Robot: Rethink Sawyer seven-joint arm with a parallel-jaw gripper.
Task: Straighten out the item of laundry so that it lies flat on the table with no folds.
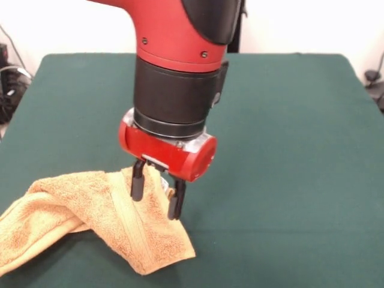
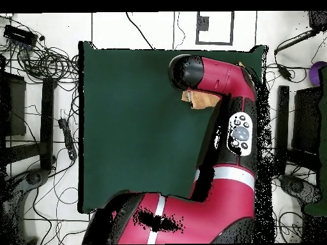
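Towel (image 1: 90,219) lying bunched at the tabletop's (image 1: 288,150) near-left corner in the front view, pincer (image 1: 158,198) directly above its right part.

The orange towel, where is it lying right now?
In the front view the towel lies bunched at the lower left of the green table, directly under the robot's hand, whose two fingers stand apart over it.

Golden-orange towel (image 1: 90,219) with a plain woven band. Dark green table (image 1: 288,150). Red and black arm (image 1: 180,54), black gripper (image 1: 156,198) fingers.
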